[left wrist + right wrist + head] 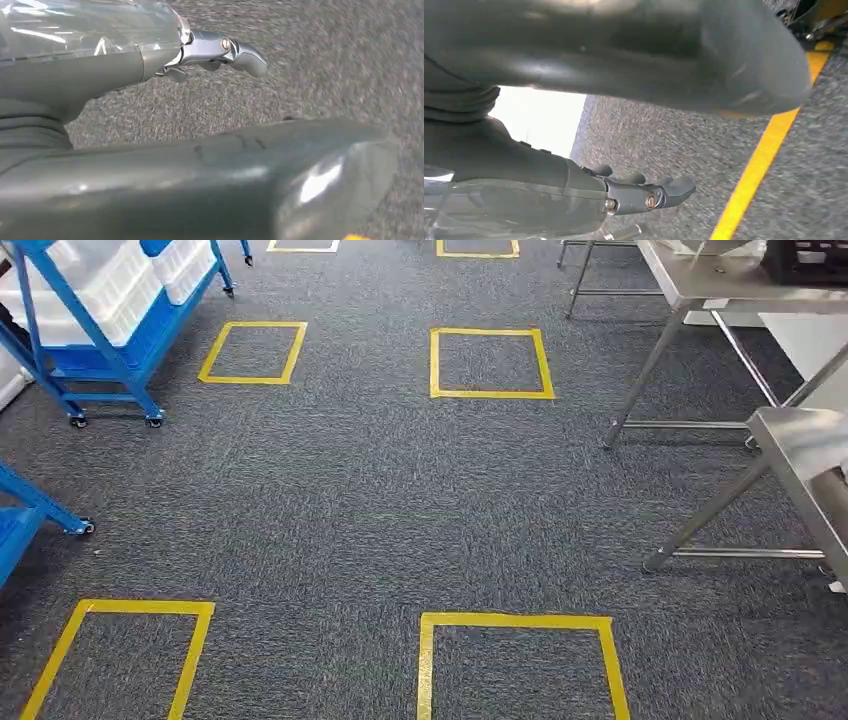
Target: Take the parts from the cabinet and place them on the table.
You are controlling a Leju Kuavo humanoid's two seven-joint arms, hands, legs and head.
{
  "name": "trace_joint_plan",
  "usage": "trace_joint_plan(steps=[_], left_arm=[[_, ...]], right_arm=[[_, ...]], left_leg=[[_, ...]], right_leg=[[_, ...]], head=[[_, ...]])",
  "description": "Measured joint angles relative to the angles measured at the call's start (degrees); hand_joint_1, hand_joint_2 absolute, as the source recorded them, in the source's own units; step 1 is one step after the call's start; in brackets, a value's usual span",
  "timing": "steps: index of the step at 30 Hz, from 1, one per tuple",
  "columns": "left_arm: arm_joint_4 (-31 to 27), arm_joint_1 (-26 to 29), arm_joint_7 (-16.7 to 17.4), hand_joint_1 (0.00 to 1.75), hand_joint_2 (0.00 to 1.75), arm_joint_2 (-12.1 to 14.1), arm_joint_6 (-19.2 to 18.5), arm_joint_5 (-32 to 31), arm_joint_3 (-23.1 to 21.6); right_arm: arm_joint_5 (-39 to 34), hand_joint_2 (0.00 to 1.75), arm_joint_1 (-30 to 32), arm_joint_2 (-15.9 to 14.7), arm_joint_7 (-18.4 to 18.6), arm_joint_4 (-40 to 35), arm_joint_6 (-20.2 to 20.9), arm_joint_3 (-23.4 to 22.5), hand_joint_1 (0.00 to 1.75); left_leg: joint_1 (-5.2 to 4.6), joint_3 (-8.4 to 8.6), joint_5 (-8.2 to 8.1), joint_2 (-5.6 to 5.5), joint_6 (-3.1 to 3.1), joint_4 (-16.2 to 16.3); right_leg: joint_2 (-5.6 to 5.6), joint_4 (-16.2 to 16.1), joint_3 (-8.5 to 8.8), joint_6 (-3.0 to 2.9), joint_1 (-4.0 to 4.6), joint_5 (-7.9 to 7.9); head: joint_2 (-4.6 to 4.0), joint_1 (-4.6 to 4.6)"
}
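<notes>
Both hands hang over the grey carpet, holding nothing.

The left hand (220, 150) and right hand (634, 150) have thumb and fingers apart; the blurry close views make this a little hard to judge. Yellow tape squares (490, 363) mark the grey carpet floor (350, 510). The blue wheeled cabinet with white bins (100, 310) stands far left. The shiny steel tables (800, 440) stand on the right.

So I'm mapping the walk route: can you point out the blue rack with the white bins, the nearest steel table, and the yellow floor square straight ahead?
blue rack (100, 335), head view, on its slanted front post.
steel table (800, 440), head view, on its bare top.
yellow floor square (435, 365), head view, on its left tape strip.
</notes>
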Motion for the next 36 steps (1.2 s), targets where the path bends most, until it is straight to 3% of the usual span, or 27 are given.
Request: trace_joint_plan(steps=[1,2,3,4,7,8,9,10,12,13,14,15,16,17,18,19,22,23,25,26,28,29,30,32,33,34,36], left_arm=[[0.0,0.02,0.18,0.0,0.0,0.04,0.13,0.04,0.0],[0.0,0.0,0.37,0.0,0.0,0.07,0.47,0.02,-0.02],[0.0,-0.05,0.66,0.0,0.0,0.07,0.9,0.02,-0.04],[0.0,-0.18,0.92,0.0,0.0,0.07,1.33,0.0,-0.02],[0.0,0.18,1.03,0.0,0.0,0.07,2.43,-0.07,-0.02],[0.0,0.19,1.03,0.0,0.0,0.04,2.54,-0.13,-0.02],[0.0,0.26,0.98,0.0,0.0,0.02,2.67,-0.18,-0.02],[0.0,0.15,0.98,0.0,0.0,0.02,2.86,-0.17,-0.02],[0.0,-0.14,0.98,0.0,0.0,0.02,2.97,-0.2,0.0],[0.0,-0.13,0.98,0.0,0.0,0.02,2.97,-0.22,0.0],[0.0,-0.13,0.98,0.0,0.0,0.02,2.97,-0.2,0.0],[0.0,-0.11,1.01,0.0,0.0,0.02,2.97,-0.2,0.0],[0.0,-0.08,1.07,0.0,0.0,0.02,2.97,-0.15,0.0],[0.0,0.0,1.09,0.0,0.0,0.0,2.93,-0.15,0.0],[0.0,0.09,1.18,0.0,0.0,0.0,2.88,-0.11,0.02],[0.0,-0.04,1.31,0.0,0.0,-0.02,2.86,-0.04,0.04],[0.04,0.44,2.93,0.0,0.0,-0.02,3.12,0.44,0.13],[0.04,0.58,3.1,0.0,0.0,0.0,3.17,0.5,0.2],[0.04,0.55,3.3,0.0,0.0,-0.02,3.17,0.55,0.28],[0.04,0.34,3.84,0.0,0.0,-0.07,3.34,0.61,0.31],[0.07,0.24,5.62,0.0,0.0,-0.15,4.11,0.63,0.55],[0.07,0.29,6.55,0.0,0.0,-0.18,4.5,0.7,0.74],[0.07,0.46,7.17,0.0,0.0,-0.2,4.85,0.81,1.01],[0.07,0.57,7.69,0.0,0.0,-0.28,5.33,1.05,1.27],[0.07,0.48,7.83,0.0,0.0,-0.33,5.42,1.18,1.38],[0.07,0.17,8.09,0.0,0.0,-0.44,5.55,1.29,1.49],[0.07,0.2,8.31,0.0,0.0,-0.72,6.07,1.92,1.92]], right_arm=[[0.02,0.0,-0.03,0.2,0.18,0.0,0.04,0.0,0.0],[0.19,0.0,-0.07,0.39,0.44,0.02,0.04,0.0,0.0],[0.28,0.0,0.08,0.44,0.55,0.09,0.07,0.0,0.0],[0.33,0.0,-0.03,0.57,0.59,0.17,0.13,-0.02,0.0],[0.96,0.0,-0.84,0.83,0.7,0.17,0.57,-0.02,0.0],[1.2,0.0,-1.16,0.83,0.7,0.13,0.64,-0.02,0.0],[1.36,0.0,-0.96,0.85,0.79,0.17,0.72,-0.02,0.0],[1.4,0.0,-0.82,0.94,0.77,0.17,0.74,-0.02,0.0],[1.46,0.0,-0.72,1.03,0.77,0.31,0.74,-0.02,0.0],[1.49,0.0,-0.68,1.05,0.77,0.35,0.74,-0.02,0.0],[1.57,0.0,-0.66,1.05,0.79,0.35,0.77,0.0,0.0],[1.68,0.0,-0.59,1.05,0.81,0.35,0.79,-0.02,0.0],[2.01,0.0,-0.49,1.05,0.88,0.37,0.79,0.0,0.0],[2.16,0.0,-0.48,1.05,0.9,0.39,0.83,0.0,0.0],[2.32,0.0,-0.22,1.05,0.99,0.46,0.92,0.0,0.0],[2.38,0.0,-0.2,1.07,1.07,0.52,0.98,0.0,0.0],[2.99,0.0,-0.73,1.31,1.05,0.5,0.94,0.15,0.0],[3.06,0.0,-0.83,1.53,1.05,0.52,0.94,0.17,0.0],[3.17,0.0,-0.49,1.6,1.09,0.52,0.9,0.2,0.0],[3.36,0.0,-0.26,1.62,1.09,0.52,0.9,0.19,0.0],[4.0,0.0,-0.12,1.62,1.09,0.55,0.9,0.26,0.0],[4.57,0.0,-0.19,1.66,1.09,0.55,0.9,0.41,0.0],[4.96,0.0,-0.3,1.71,1.09,0.55,0.9,0.59,0.0],[5.4,0.0,-0.46,1.84,1.22,0.55,0.9,0.87,0.0],[5.57,0.0,-0.49,1.86,1.25,0.55,0.9,1.07,0.0],[5.79,0.0,-0.43,1.88,1.25,0.55,0.9,1.29,0.0],[6.66,0.0,-0.82,1.88,1.51,0.55,0.9,1.77,0.0]], left_leg=[[0.04,2.43,2.31,0.39,0.0,-4.48],[-0.03,5.25,4.64,1.78,0.16,-9.66],[-0.48,6.85,4.36,4.69,0.4,-12.28],[-0.82,7.22,3.9,4.4,1.05,-13.76],[-1.1,6.67,3.52,2.72,1.87,-13.44],[-0.64,7.14,3.63,2.17,2.38,-14.04],[-0.63,7.31,3.6,1.65,2.47,-14.25],[-0.56,7.33,3.57,1.09,2.79,-14.34],[-0.65,7.37,3.42,-0.31,3.08,-14.33],[-0.68,7.47,3.36,-1.1,3.12,-14.31],[-0.68,7.63,3.31,-1.93,3.08,-14.29],[-0.64,7.87,3.22,-2.75,3.03,-14.27],[-0.59,8.23,3.09,-3.7,2.86,-14.23],[-0.56,8.47,2.97,-4.35,2.68,-14.17],[-0.44,8.29,2.89,-4.84,2.49,-14.14],[-0.81,8.06,2.74,-5.47,2.08,-13.65],[-0.26,7.83,3.31,-7.01,0.83,-14.4],[-0.52,7.71,3.24,-7.19,0.39,-14.29],[-0.6,6.42,0.68,-2.21,0.26,-10.95],[-0.41,4.22,-2.05,-1.0,-0.04,-6.33],[-0.1,0.53,-5.59,-0.52,-0.49,1.83],[-0.03,0.06,-5.52,-0.37,-0.61,3.08],[-0.02,1.13,-4.05,-0.13,-0.68,1.38],[-0.05,6.17,0.42,1.08,-0.55,-7.68],[-0.17,8.82,1.98,3.67,-0.22,-12.2],[-0.77,9.56,1.46,5.13,0.07,-14.34],[-0.73,9.4,1.71,3.67,0.83,-14.16]], right_leg=[[-0.68,0.08,0.59,0.23,-0.12,-0.28],[-1.35,0.2,1.37,0.56,-0.15,-0.66],[-1.91,0.21,1.64,0.98,0.0,-1.15],[-2.43,0.81,1.52,1.44,0.44,-1.6],[-4.06,0.41,1.79,2.13,0.38,-1.92],[-3.42,0.49,1.96,2.65,0.09,-2.65],[-0.18,2.04,1.47,2.81,-0.18,-3.54],[2.14,5.97,-0.73,2.93,-0.37,-5.48],[3.16,15.6,-6.31,3.18,-0.63,-8.99],[3.24,18.73,-8.52,3.25,-0.69,-9.34],[3.27,19.38,-9.67,3.28,-0.71,-8.28],[3.31,17.52,-9.46,3.23,-0.73,-5.94],[3.59,12.6,-7.8,3.08,-0.79,-2.12],[4.45,8.09,-6.12,2.93,-0.86,0.72],[7.14,4.34,-5.02,2.76,-1.08,1.98],[7.81,3.11,-4.59,2.61,-0.94,1.56],[6.37,3.3,-4.52,1.74,-0.39,1.72],[5.76,2.53,-4.24,1.14,-0.95,2.11],[4.44,2.05,-3.92,0.54,-0.7,2.31],[3.41,2.05,-3.94,0.02,-0.48,2.18],[1.73,2.07,-3.97,-0.2,-0.11,2.01],[1.08,2.09,-3.97,-0.21,-0.06,1.99],[0.4,2.1,-3.91,-0.17,-0.06,1.89],[-0.82,2.17,-3.49,0.1,-0.09,1.61],[-1.33,2.25,-3.23,0.36,0.06,1.42],[-1.95,2.63,-3.24,0.77,0.53,1.0],[-3.05,2.48,-3.02,1.16,0.45,0.97]], head=[[0.0,0.0],[0.0,0.0],[0.0,0.02],[0.0,0.0],[0.0,0.0],[0.0,0.0],[0.0,0.02],[0.0,0.02],[0.0,0.02],[0.0,0.02],[0.0,0.02],[0.0,0.02],[0.0,0.02],[0.0,0.02],[0.0,0.02],[0.0,0.02],[0.0,0.02],[0.0,0.0],[0.0,-0.07],[0.0,-0.06],[0.0,-0.04],[0.0,-0.04],[0.0,-0.04],[0.0,-0.04],[0.0,-0.04],[0.0,-0.04],[0.0,-0.02]])
